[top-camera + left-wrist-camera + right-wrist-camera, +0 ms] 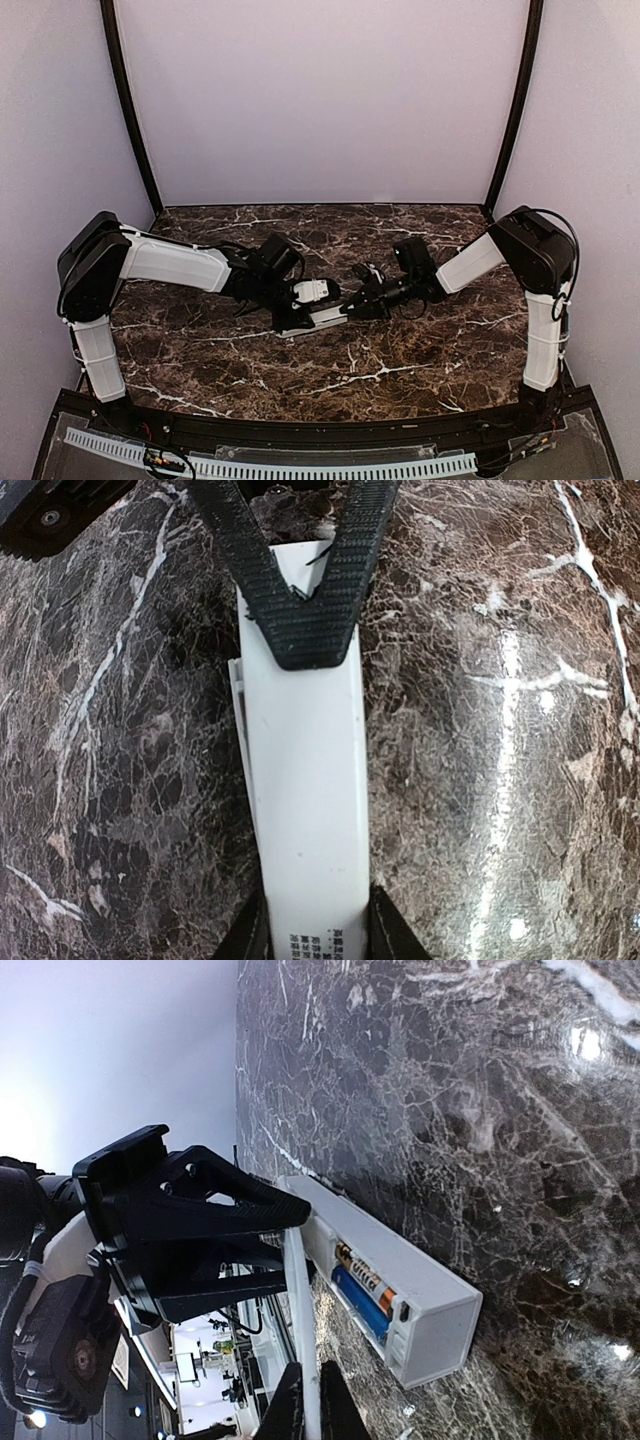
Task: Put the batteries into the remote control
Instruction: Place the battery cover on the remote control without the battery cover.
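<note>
Both batteries [362, 1285] are seen seated in the slot of the remote [395, 1255], so loading is judged done and fitting the cover [299, 1300] is the step in hand. The cover is pinched by the nearly closed right gripper [305, 630]. The remote, on the table [500, 780], is clamped at its sides by the left gripper [312, 932]. In the right wrist view the slot lies at 1 o'clock from the fingertips. Next, the cover must be laid square and pressed home.

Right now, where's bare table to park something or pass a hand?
Free: the near table between left arm and right arm, and the far band under the back wall. Crowded: the centre, where left gripper and right gripper, pinching the white strip, meet at the remote control.
</note>
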`<state>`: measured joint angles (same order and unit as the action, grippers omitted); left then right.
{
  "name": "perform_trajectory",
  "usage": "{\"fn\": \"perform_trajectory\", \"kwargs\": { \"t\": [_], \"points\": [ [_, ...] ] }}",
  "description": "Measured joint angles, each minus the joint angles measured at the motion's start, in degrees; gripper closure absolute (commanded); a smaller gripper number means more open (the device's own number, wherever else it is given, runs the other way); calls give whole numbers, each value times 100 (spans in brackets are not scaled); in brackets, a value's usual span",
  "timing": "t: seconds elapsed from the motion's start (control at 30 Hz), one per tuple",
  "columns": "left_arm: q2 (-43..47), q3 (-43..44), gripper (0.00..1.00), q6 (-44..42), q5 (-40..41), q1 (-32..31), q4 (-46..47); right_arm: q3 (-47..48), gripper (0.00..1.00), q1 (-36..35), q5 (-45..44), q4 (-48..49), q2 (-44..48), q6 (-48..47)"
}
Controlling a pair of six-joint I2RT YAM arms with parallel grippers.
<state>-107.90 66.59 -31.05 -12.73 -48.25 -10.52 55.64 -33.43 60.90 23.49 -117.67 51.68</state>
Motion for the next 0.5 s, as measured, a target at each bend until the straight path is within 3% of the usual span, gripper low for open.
{"fn": "perform_trajectory", "kwargs": {
  "t": [0.3,0.5],
  "points": [
    [0,37,87,-46,-17,-2,-13,188,84,50,-96,-533,-44,-240],
    [4,90,88,-129,-2,-9,48,444,82,114,-164,-988,-46,-525]
  ]
}}
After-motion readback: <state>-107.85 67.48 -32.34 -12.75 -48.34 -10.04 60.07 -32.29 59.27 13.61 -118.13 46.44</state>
